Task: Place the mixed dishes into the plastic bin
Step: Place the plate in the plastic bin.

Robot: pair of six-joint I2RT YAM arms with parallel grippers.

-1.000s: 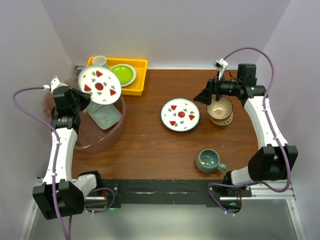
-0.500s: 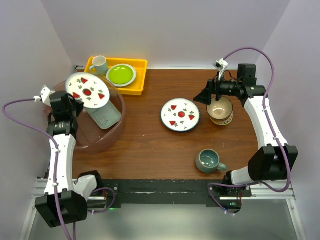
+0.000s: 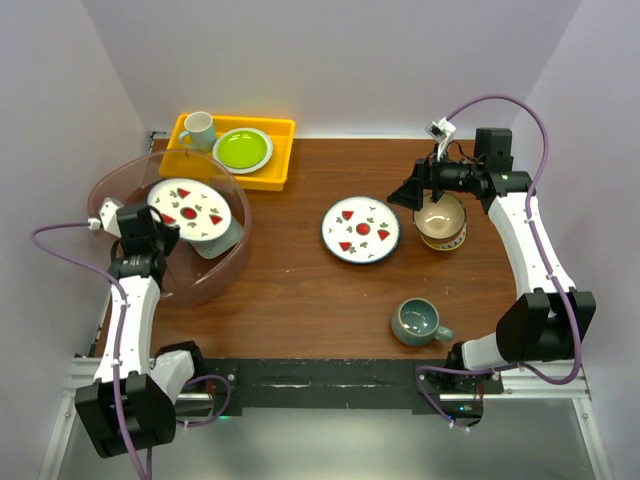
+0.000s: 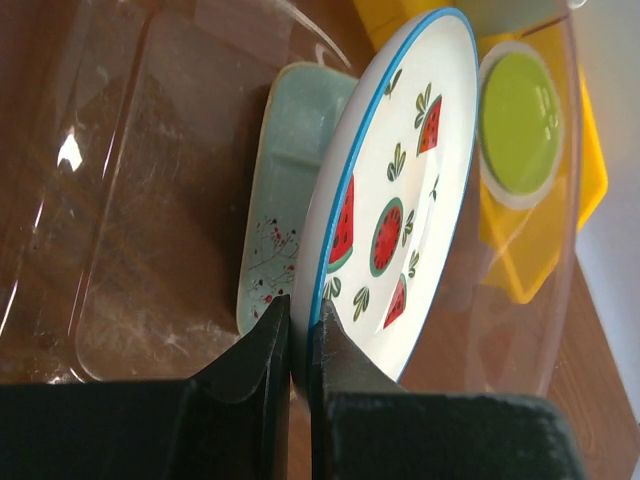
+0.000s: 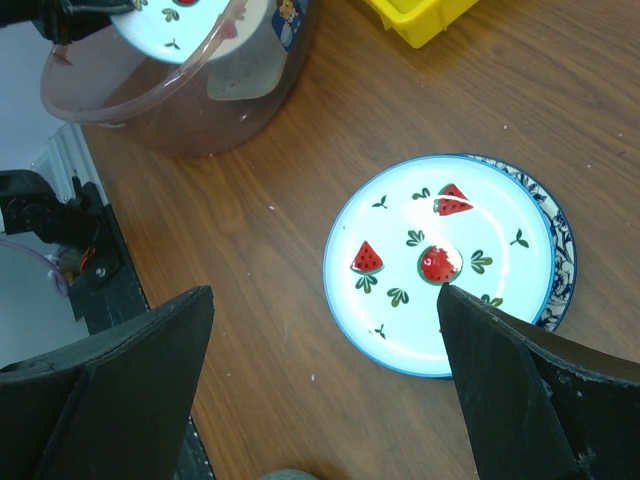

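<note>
My left gripper (image 4: pixel 300 330) is pinched tight on the rim of the watermelon plate (image 4: pixel 400 190). The plate hangs tilted inside the bin (image 3: pixel 105 185) at the desk's left edge and reaches away from me over the green tray (image 4: pixel 290 150). My right gripper (image 5: pixel 320 300) hangs wide open and empty.

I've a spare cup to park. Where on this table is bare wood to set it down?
Free: the wide strip between the plastic bin and the centre plates; the near edge left of the teal mug; the back edge right of the yellow tray. Crowded: centre plates to cream bowl, close together.
</note>
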